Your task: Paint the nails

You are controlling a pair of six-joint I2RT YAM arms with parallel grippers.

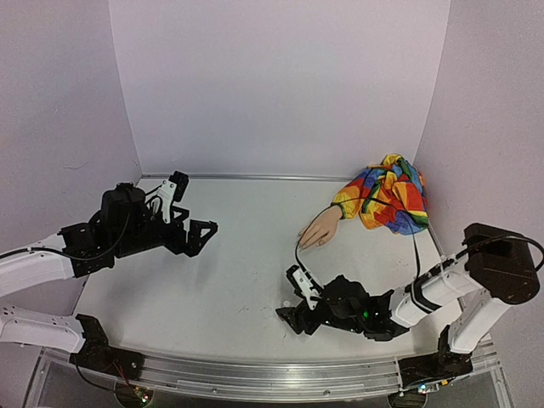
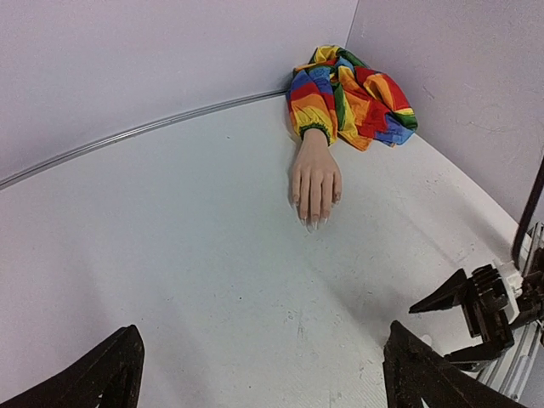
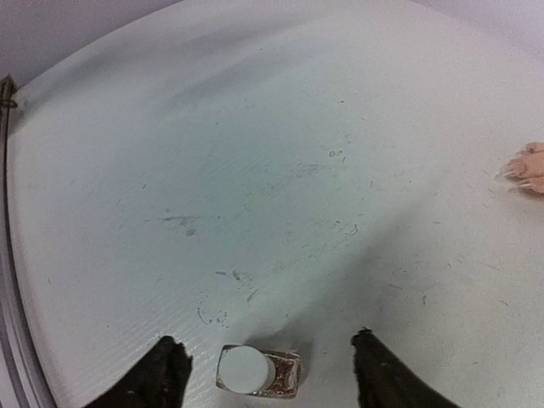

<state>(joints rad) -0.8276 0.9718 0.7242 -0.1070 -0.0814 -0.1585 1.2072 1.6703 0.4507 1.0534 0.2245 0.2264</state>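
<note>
None of the nails (image 2: 313, 223) looks painted yet; the right gripper (image 3: 268, 342), jaws apart, straddles the capped bottle (image 3: 257, 371), while the left gripper (image 2: 262, 336) gapes empty.

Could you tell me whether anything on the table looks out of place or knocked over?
The polish bottle appears to stand upright between the right hand's open fingers, cap on, nothing visibly spilled. The mannequin hand lies flat, palm down.
</note>
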